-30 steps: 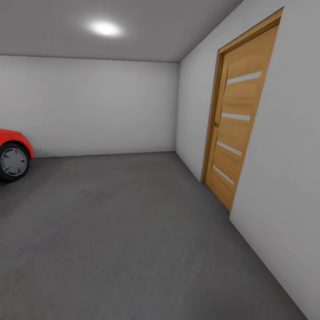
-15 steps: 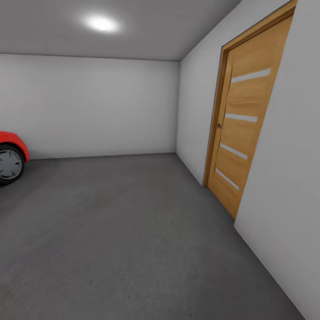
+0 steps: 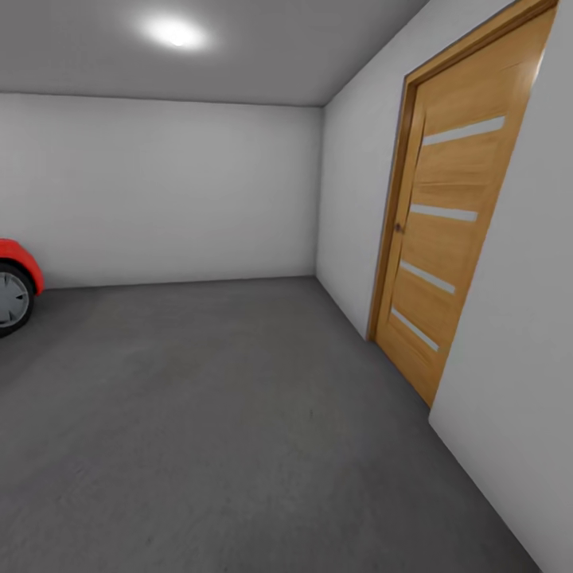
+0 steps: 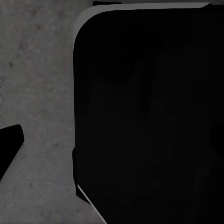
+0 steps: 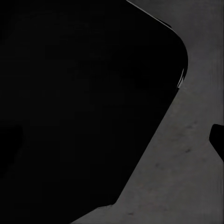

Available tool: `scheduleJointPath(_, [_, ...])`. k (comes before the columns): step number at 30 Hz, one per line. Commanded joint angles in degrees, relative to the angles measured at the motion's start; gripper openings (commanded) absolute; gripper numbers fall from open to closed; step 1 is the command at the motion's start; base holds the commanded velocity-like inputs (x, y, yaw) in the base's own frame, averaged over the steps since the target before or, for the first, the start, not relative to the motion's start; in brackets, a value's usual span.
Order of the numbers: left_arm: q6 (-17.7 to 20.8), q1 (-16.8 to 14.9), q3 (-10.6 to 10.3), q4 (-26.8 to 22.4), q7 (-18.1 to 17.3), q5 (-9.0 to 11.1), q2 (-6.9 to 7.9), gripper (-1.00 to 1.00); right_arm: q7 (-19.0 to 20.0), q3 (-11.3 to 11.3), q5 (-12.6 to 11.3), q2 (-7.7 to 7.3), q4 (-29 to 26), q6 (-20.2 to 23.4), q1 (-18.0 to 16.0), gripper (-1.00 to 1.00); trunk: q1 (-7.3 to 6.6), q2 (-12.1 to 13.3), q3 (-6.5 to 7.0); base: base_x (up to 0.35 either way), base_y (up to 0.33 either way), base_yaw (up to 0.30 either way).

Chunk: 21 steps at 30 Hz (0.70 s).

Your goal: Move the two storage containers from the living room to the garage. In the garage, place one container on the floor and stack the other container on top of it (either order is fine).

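Head view: garage, grey concrete floor, pale walls, ceiling light. Wooden door shut in the right wall; red car at the left edge, one wheel partly visible. Wrist views: dark robot body over concrete. Jaw state of either gripper cannot be told.

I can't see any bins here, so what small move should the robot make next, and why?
Probably keep moving straight ahead, without turning toward the closed light-wood door with pale stripes: the dark grey concrete floor ahead carries no orange-red container, so the bins likely lie elsewhere. A red car sits at the left edge.
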Motion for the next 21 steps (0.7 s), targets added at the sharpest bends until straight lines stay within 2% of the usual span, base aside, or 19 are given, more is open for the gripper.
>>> scheduleJointPath(1, [-0.08,-0.01,0.04,-0.02,-0.06,0.19,0.0,1.0,-0.01,0.34,-0.36,0.01,0.05,-0.19,-0.03,1.0,0.03,-0.02,-0.05,0.324,0.0,0.0])
scheduleJointPath(21, [-0.08,-0.01,0.03,-0.02,-0.06,0.19,0.0,1.0,-0.01,0.34,-0.27,0.1,0.05,-0.19,-0.03,1.0,0.03,-0.02,-0.05,0.324,0.0,0.0])
